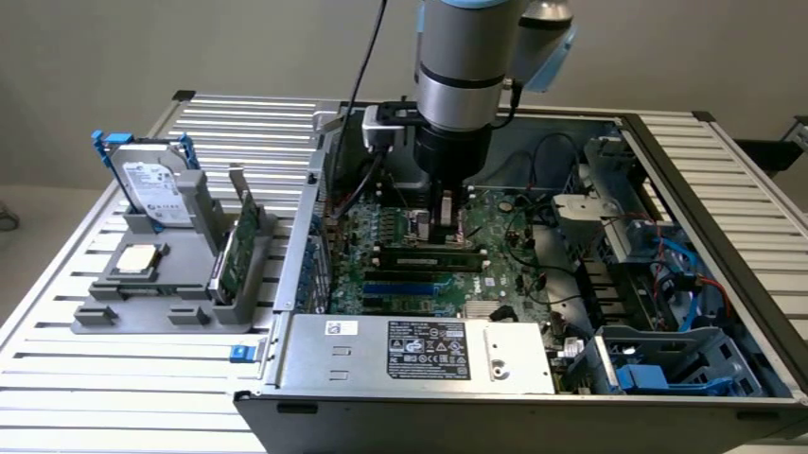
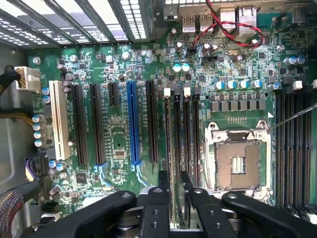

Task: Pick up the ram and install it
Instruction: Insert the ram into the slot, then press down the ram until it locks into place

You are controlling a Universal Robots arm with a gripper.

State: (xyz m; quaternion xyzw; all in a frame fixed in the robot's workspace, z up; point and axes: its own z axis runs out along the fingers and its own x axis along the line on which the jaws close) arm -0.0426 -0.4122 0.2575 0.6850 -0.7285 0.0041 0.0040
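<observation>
Already the gripper (image 1: 445, 219) is down inside the computer case (image 1: 417, 355), its fingers (image 2: 157, 198) closing on the ram (image 2: 179, 198) over the motherboard's memory slots (image 2: 181, 134), not visibly seated.

A robot arm (image 1: 470, 66) reaches down into an open computer case (image 1: 531, 284) on a slatted metal table (image 1: 127, 378), its gripper (image 1: 447, 225) low over the green motherboard (image 1: 499, 270), beside a stick of ram (image 1: 432, 257) lying along a slot. To the exterior view's left, a grey holder (image 1: 165, 293) carries an upright hard drive (image 1: 154, 189) with blue rails, a green expansion card (image 1: 240, 241) and a processor (image 1: 136, 260).
</observation>
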